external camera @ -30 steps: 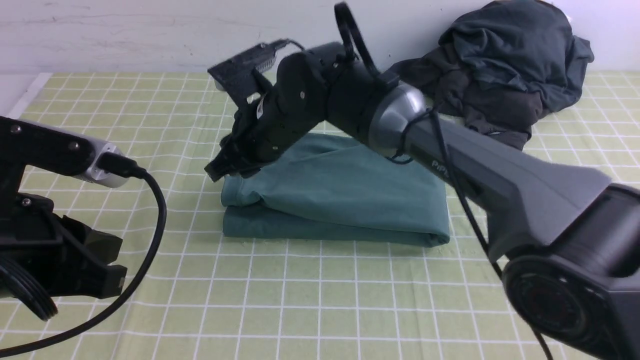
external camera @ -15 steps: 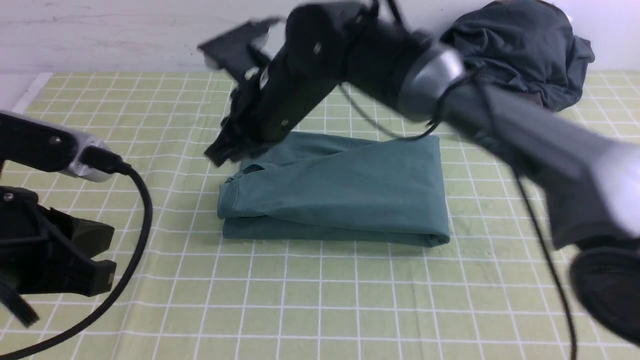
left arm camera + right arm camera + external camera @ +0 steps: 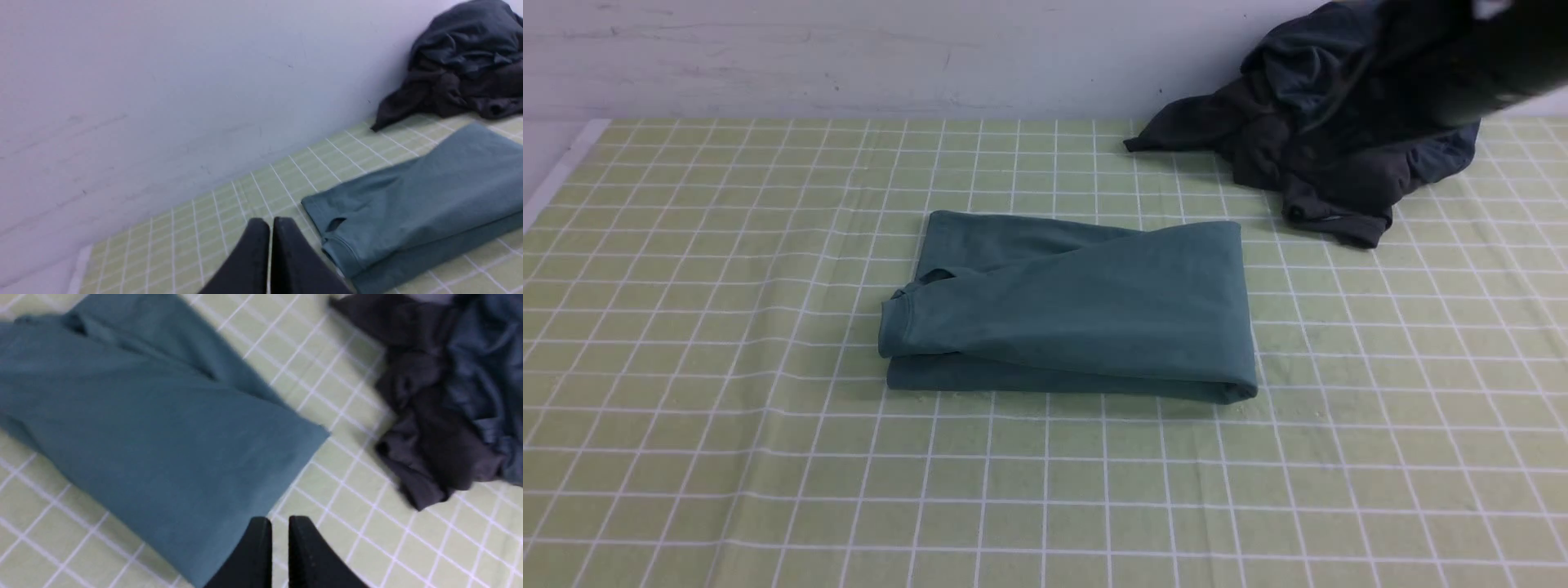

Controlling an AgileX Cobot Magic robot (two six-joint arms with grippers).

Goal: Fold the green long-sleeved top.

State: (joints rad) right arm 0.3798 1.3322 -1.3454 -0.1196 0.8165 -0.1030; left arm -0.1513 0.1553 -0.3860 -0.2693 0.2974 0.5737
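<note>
The green long-sleeved top (image 3: 1070,310) lies folded into a thick rectangle in the middle of the checked cloth, its cuff end at the left. Nothing touches it. My left gripper (image 3: 270,222) is shut and empty, held high, well away from the top's (image 3: 429,192) cuff end. In the right wrist view my right gripper (image 3: 280,520) is high up by the dark heap of clothes, its fingers a narrow gap apart with nothing between them. In the front view only a dark blur of the right arm (image 3: 1478,57) shows at the upper right.
A dark charcoal and slate-grey heap of clothes (image 3: 1323,155) lies at the back right against the white wall (image 3: 849,57). The green checked tablecloth (image 3: 686,327) covers the table, and its left edge shows at the far left.
The right arm has lifted off the top's left end and swung up to the right, its jaws narrowing. The left arm has withdrawn out of the front view. The top lies still.
</note>
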